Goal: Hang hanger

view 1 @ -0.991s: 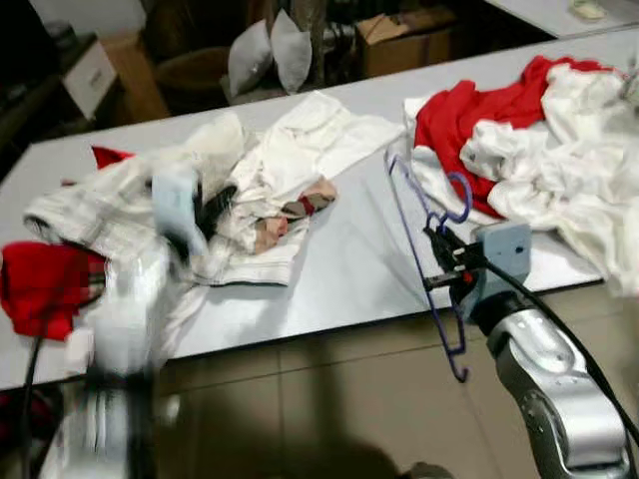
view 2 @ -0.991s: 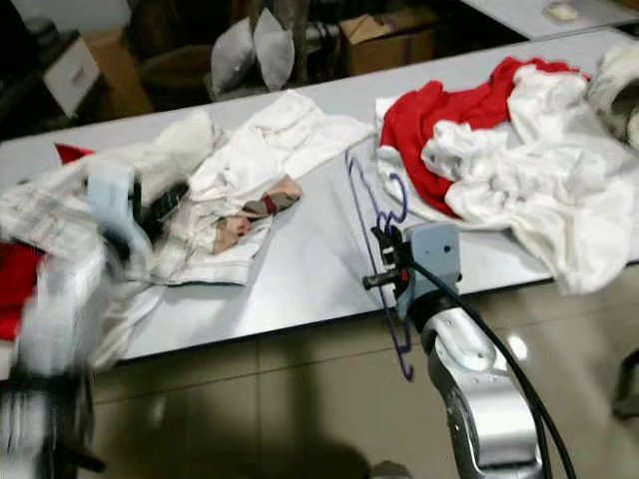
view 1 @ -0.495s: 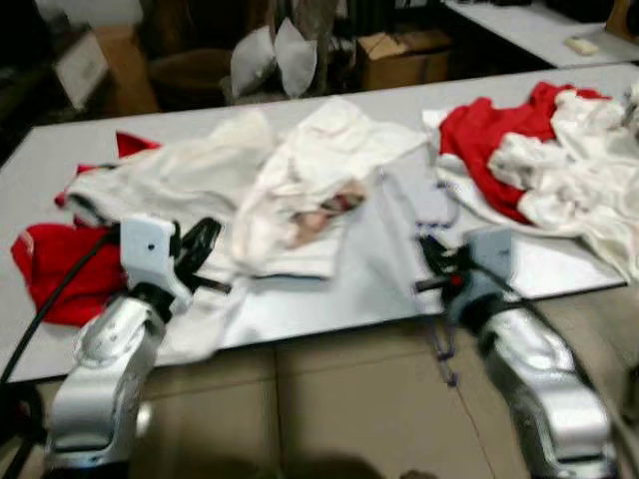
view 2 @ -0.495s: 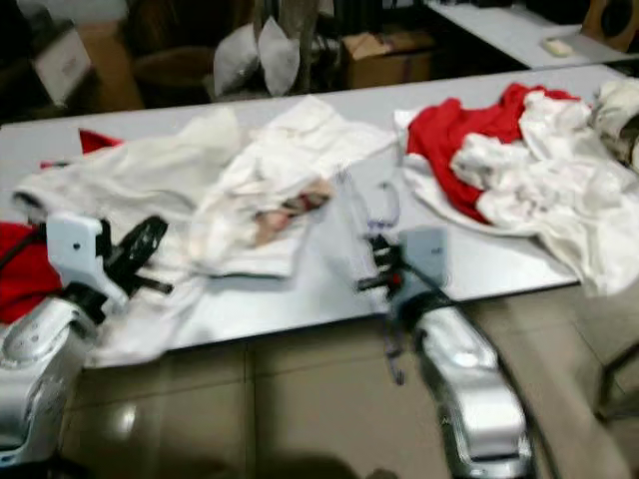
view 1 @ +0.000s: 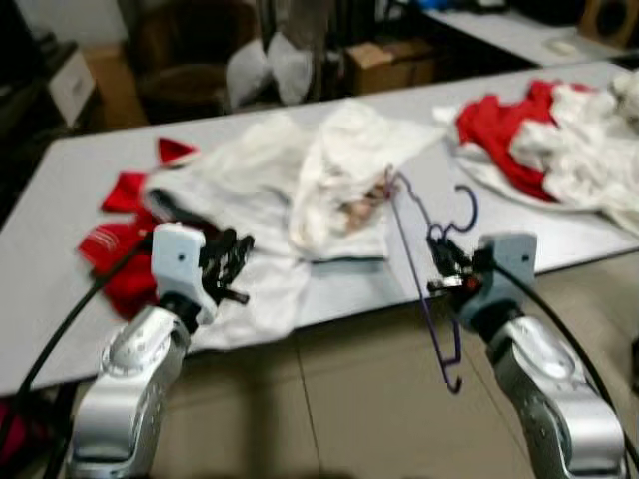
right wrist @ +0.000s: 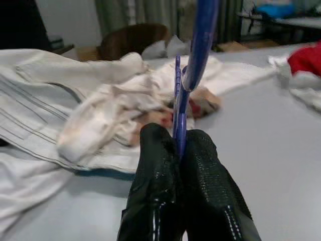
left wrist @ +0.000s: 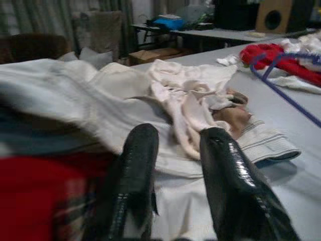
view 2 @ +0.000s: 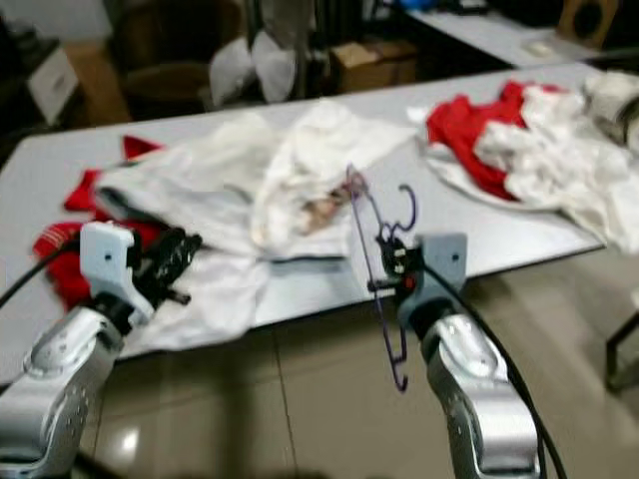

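Observation:
My right gripper (view 1: 440, 269) is shut on a blue wire hanger (view 1: 423, 281), holding it upright at the near edge of the grey table (view 1: 60, 289). The hanger's hook curls up by the gripper and its lower end hangs below the table edge. In the right wrist view the two black fingers (right wrist: 160, 191) pinch the blue wire (right wrist: 181, 115). My left gripper (view 1: 228, 265) is open over the near edge of a white garment (view 1: 250, 200). Its fingers (left wrist: 135, 175) stand apart above the white cloth (left wrist: 100, 100) with nothing between them.
Red cloth (view 1: 125, 249) lies at the table's left. A heap of red and white clothes (view 1: 549, 150) covers the right end. Cardboard boxes (view 1: 384, 65) and pillows (view 1: 265, 70) stand behind the table. Tiled floor (view 1: 329, 399) lies in front.
The camera has swung and the whole scene has shifted. My left arm has moved with its fingers near the white garment. The right gripper keeps hold of the hanger.

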Motion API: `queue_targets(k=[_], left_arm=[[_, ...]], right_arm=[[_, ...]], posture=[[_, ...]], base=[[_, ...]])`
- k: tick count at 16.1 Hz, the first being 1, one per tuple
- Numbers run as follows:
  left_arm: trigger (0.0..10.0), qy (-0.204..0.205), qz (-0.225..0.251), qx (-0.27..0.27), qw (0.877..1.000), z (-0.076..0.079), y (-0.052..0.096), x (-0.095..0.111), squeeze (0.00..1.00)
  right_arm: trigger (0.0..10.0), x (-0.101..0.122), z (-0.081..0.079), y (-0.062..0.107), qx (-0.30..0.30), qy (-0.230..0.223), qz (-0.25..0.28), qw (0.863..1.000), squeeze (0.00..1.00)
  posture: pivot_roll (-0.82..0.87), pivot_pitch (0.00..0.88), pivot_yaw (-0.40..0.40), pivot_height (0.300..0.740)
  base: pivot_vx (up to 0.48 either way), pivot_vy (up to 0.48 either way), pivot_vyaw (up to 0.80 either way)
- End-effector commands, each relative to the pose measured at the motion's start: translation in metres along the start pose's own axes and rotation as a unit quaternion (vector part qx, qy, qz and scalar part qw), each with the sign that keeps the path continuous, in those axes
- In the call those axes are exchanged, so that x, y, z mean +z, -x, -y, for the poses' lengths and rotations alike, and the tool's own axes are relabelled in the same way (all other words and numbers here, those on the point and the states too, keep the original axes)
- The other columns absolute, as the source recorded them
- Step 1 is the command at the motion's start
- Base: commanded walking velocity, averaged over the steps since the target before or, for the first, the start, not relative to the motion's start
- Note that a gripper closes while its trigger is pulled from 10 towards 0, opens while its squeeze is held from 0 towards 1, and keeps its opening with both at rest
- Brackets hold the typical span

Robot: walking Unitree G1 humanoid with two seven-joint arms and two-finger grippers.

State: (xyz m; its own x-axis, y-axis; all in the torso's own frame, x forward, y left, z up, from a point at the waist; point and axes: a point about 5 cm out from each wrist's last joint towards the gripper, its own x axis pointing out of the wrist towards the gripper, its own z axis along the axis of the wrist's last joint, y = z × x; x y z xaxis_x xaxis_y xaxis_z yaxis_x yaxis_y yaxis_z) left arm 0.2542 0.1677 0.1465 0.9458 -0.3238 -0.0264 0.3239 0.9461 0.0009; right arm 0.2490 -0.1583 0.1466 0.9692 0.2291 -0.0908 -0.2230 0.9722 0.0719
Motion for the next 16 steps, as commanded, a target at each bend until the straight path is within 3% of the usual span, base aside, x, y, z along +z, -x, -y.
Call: queue_targets(k=[1, 3, 7, 9, 11, 14, 16], left_arm=[[10.0, -0.003, 0.000, -0.006, 1.000, 0.005, -0.002, -0.001, 0.69], [10.0, -0.006, -0.006, -0.011, 1.000, 0.009, -0.002, -0.004, 0.83], [10.0, -0.023, -0.007, -0.011, 1.000, 0.011, -0.004, -0.005, 0.81], [10.0, -0.029, -0.006, -0.010, 0.999, 0.013, -0.007, -0.005, 0.80], [10.0, -0.033, -0.005, -0.005, 0.999, 0.014, -0.009, -0.004, 0.80], [10.0, -0.045, -0.007, 0.041, 0.998, 0.004, -0.010, -0.005, 0.79], [10.0, -0.049, 0.005, 0.086, 0.995, -0.009, -0.007, -0.002, 0.76]], right_arm=[[10.0, 0.007, 0.006, 0.000, -0.011, 0.010, 0.006, 1.000, 0.00], [10.0, 0.008, 0.009, 0.001, -0.014, 0.004, 0.006, 1.000, 0.00], [10.0, 0.010, 0.007, 0.002, 0.004, -0.022, 0.001, 1.000, 0.00], [10.0, 0.013, 0.008, 0.001, 0.004, 0.003, 0.011, 1.000, 0.00], [10.0, 0.016, 0.011, 0.002, 0.007, -0.003, 0.018, 1.000, 0.00], [10.0, 0.016, 0.015, 0.001, -0.008, 0.017, 0.007, 1.000, 0.00], [10.0, 0.017, 0.008, 0.000, 0.025, 0.013, 0.012, 1.000, 0.00]], posture=[[-0.14, 0.000, 0.097, 0.740], [-0.15, 0.000, 0.096, 0.740], [-0.15, 0.000, 0.081, 0.740], [-0.15, 0.000, 0.074, 0.740], [-0.16, 0.000, 0.073, 0.740], [-0.16, 0.000, 0.074, 0.740], [-0.15, 0.000, 0.071, 0.740]], base=[[0.244, 0.000, -0.45], [0.283, 0.000, -0.62], [0.304, 0.000, -0.59], [0.321, 0.000, 0.00], [0.338, 0.000, 0.00], [0.345, 0.000, 0.00], [0.171, 0.000, 0.00]])
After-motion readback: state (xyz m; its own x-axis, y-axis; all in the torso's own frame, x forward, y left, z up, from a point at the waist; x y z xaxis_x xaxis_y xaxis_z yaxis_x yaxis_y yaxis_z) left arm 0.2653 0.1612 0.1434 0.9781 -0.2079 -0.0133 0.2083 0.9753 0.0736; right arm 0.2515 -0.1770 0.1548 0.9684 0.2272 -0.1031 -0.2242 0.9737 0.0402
